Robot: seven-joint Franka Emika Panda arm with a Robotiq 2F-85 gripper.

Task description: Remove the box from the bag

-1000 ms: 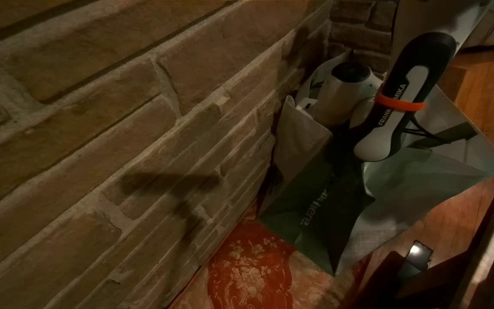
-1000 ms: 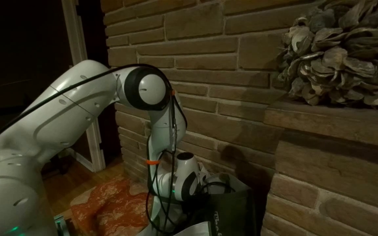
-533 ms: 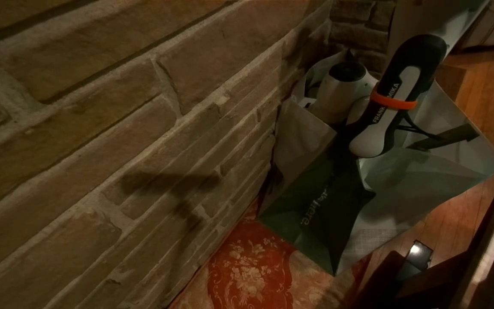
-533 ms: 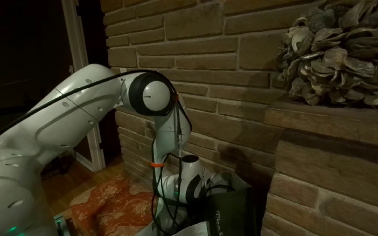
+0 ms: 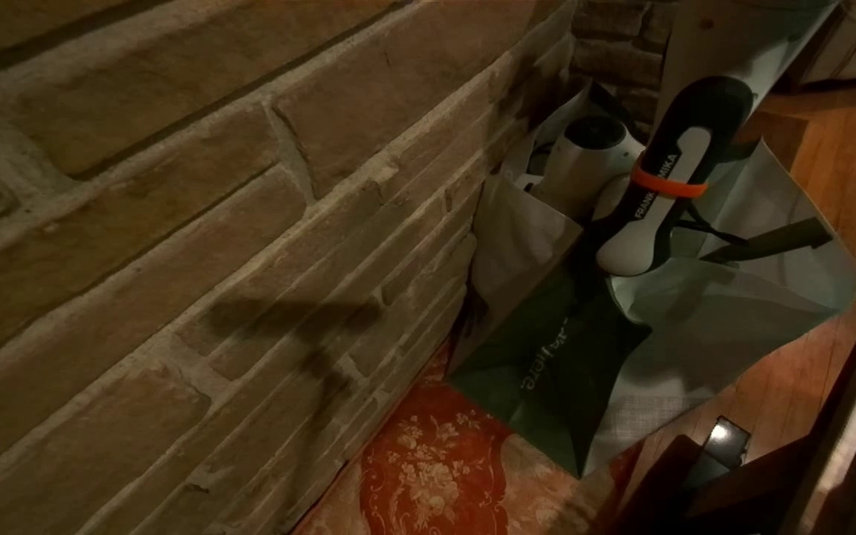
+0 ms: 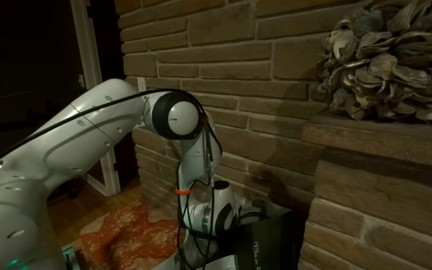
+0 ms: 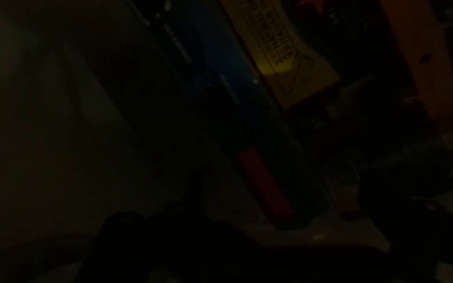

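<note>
The dark green bag (image 5: 547, 371) stands against the stone wall with its top spread open. It also shows in an exterior view (image 6: 272, 240). My arm reaches down into it, and my gripper is hidden there in both exterior views. The wrist view is very dark. The blue box (image 7: 226, 51) with pale lettering and a red strip stands slanted inside the bag. My gripper (image 7: 280, 175) is open, with one dark finger on each side of the box's near end. Gaps show between the fingers and the box.
Beside the box in the bag are a yellow package (image 7: 285, 78) and an orange item (image 7: 427, 59). The stone wall (image 5: 250, 223) rises close to the bag. A stone ledge (image 6: 381, 138) juts out. An orange-red patterned mat (image 6: 137, 232) lies by the bag.
My arm has moved lower and closer to the stone wall, deeper into the bag. The bag's upper rim has shifted slightly with it.
</note>
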